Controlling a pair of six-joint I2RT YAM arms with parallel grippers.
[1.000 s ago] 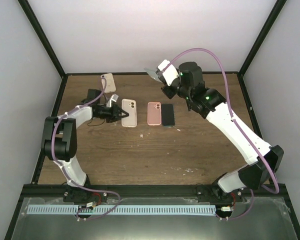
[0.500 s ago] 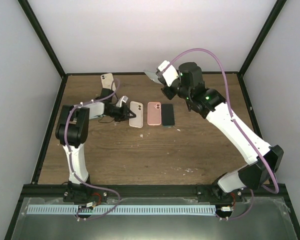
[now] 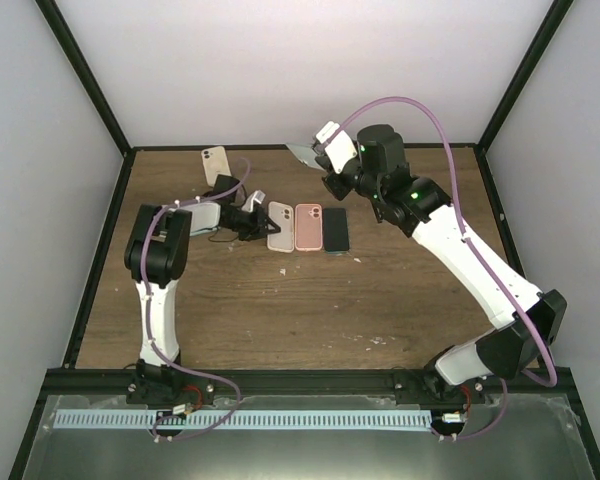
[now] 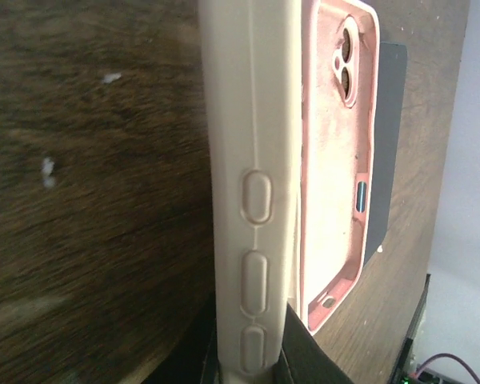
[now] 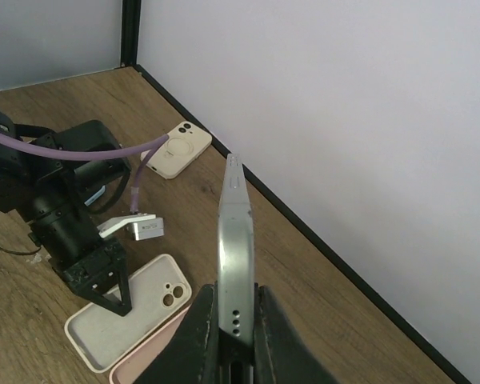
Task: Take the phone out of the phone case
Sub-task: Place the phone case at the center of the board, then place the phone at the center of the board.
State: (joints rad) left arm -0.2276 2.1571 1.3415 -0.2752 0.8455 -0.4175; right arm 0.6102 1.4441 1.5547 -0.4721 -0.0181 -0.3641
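My right gripper [image 3: 326, 157] is raised over the back of the table, shut on a silver phone [image 3: 305, 152]. In the right wrist view that phone [image 5: 234, 240] stands edge-on between the jaws of the gripper [image 5: 234, 324]. A cream phone case [image 3: 280, 227] lies open side up and looks empty. My left gripper [image 3: 261, 224] is shut on its left edge. The left wrist view shows the case's button side [image 4: 252, 200] pinched between the jaws of that gripper [image 4: 252, 356]. The cream case [image 5: 132, 316] lies right beside a pink case [image 3: 308, 227].
A dark phone [image 3: 337, 230] lies flat just right of the pink case [image 4: 336, 160]. A cream phone with a ring on its back [image 3: 215, 164] lies at the back left, close to the black frame rail. A white wall stands behind the table.
My left gripper has slid the cream case to the right, up against the pink case. The right arm holds the silver phone in the same place.
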